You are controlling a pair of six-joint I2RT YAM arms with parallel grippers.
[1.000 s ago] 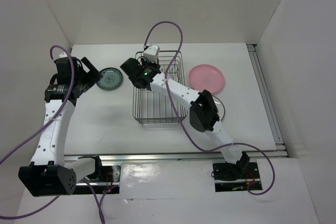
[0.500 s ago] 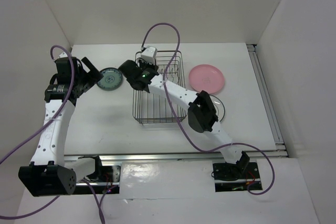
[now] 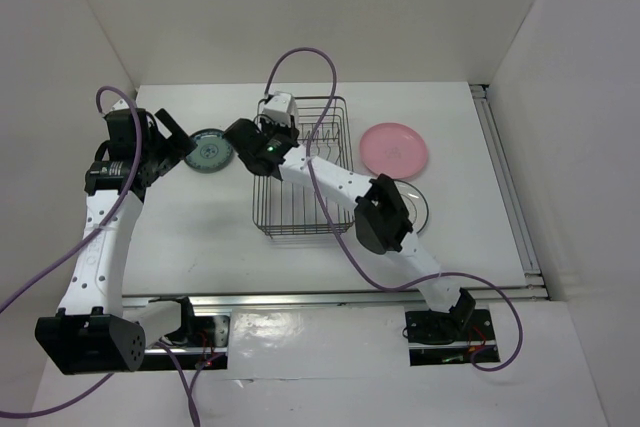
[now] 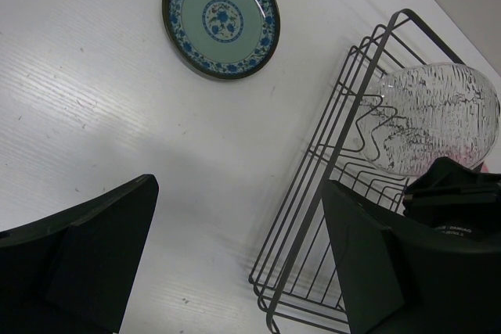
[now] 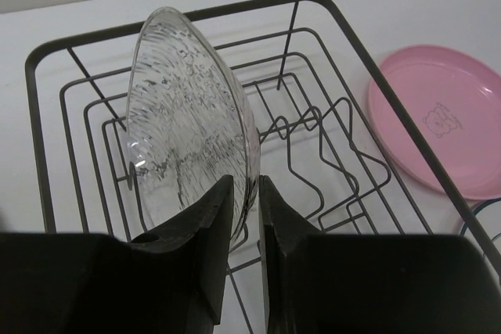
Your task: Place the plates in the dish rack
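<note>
Letting go of the clear glass plate [image 5: 188, 131] at its lower rim, the right gripper [image 5: 245, 193] has its two fingers just opened to a narrow slot with the glass between them. The plate stands on edge, a little tilted, inside the far-left part of the dish rack [image 5: 180, 17], next to the row of upright wire prongs. Whether its bottom edge rests on the wires cannot be told. From the left wrist view the same plate [image 4: 434, 119] shows within the rack's frame [image 4: 313, 193].

Three plates lie flat on the table [image 3: 200, 227] outside the rack. The dark teal patterned plate [image 3: 211, 150] sits just left of the rack's far corner. The pink plate [image 3: 393, 148] lies to the right of the rack, and the white plate with black rings [image 3: 420, 209] lies nearer than the pink one, partly covered by the right arm.

The left gripper [image 4: 235, 271] hovers left of the teal plate, fingers spread wide, holding nothing.
</note>
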